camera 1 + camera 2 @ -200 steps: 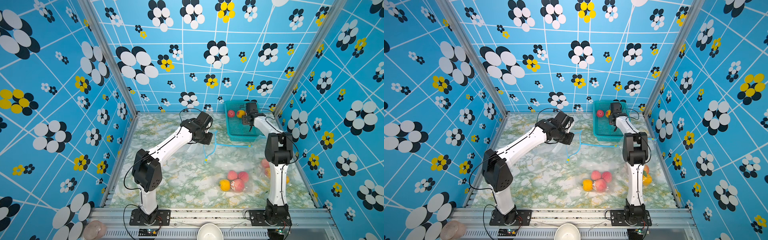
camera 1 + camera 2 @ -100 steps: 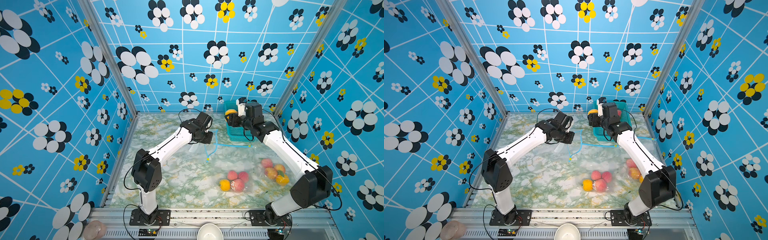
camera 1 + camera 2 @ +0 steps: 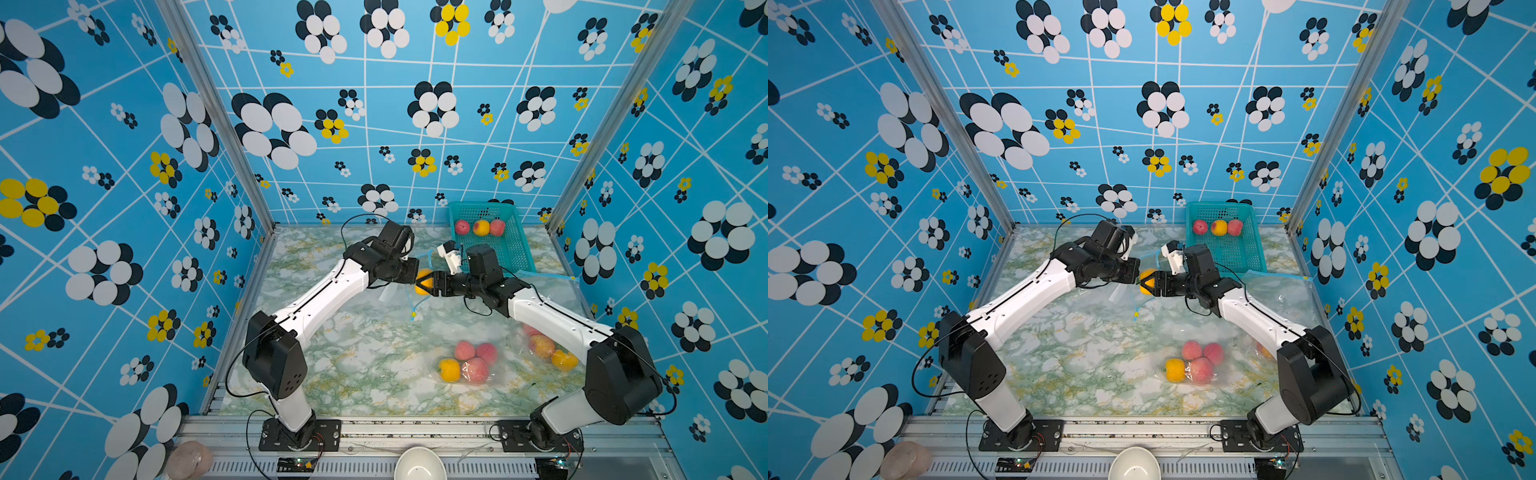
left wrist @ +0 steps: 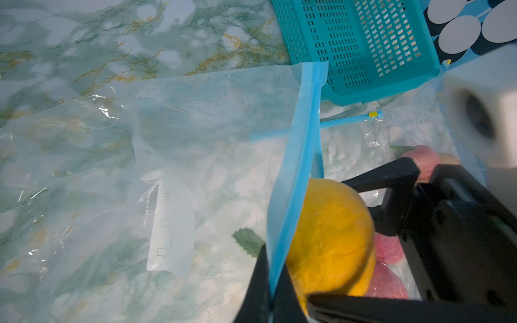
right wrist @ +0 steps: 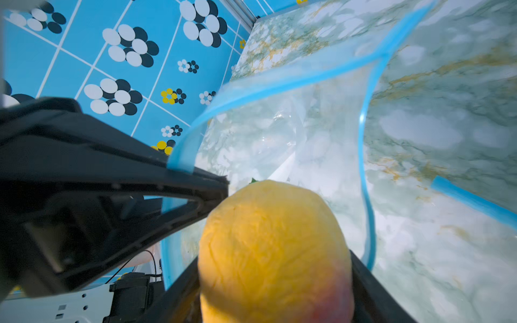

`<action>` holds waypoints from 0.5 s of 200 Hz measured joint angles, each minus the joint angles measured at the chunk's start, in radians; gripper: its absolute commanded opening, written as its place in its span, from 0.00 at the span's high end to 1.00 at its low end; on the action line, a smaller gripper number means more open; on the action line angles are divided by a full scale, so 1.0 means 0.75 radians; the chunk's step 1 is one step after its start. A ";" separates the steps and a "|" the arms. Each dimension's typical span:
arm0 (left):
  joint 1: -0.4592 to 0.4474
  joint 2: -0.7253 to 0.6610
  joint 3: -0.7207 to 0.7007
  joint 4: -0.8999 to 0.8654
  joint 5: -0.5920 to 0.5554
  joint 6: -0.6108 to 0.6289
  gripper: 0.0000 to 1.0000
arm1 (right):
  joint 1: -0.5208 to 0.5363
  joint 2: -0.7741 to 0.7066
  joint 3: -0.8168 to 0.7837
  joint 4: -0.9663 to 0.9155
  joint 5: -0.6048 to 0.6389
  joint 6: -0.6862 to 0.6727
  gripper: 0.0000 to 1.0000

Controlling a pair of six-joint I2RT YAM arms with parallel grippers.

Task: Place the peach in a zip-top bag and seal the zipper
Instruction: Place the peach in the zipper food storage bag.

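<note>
My right gripper is shut on a yellow-orange peach, holding it over the middle of the table in both top views. The peach fills the space between the black fingers in the right wrist view. My left gripper is shut on the blue zipper rim of a clear zip-top bag and holds that rim up. The bag's mouth gapes open just past the peach. The peach sits right against the raised blue rim. The rest of the bag hangs down to the table.
A teal basket at the back right holds three more peaches. Two sealed bags of peaches lie on the marble table, one front-centre and one under the right arm. A white bowl sits off the front edge.
The right arm swung from the basket toward the table's middle, carrying the peach up to the bag's mouth. The left arm has held almost still with the bag rim.
</note>
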 measured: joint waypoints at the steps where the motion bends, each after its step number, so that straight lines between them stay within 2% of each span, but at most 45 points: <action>1: 0.000 -0.003 -0.001 0.000 0.001 -0.001 0.94 | 0.001 0.005 0.000 0.001 -0.001 0.003 0.26; 39: -0.019 -0.012 -0.002 -0.002 0.004 -0.003 0.94 | 0.003 0.125 0.070 -0.013 0.030 0.048 0.17; 100: -0.035 -0.013 -0.002 -0.011 -0.023 0.002 0.94 | -0.056 0.132 0.111 -0.017 0.036 0.116 0.18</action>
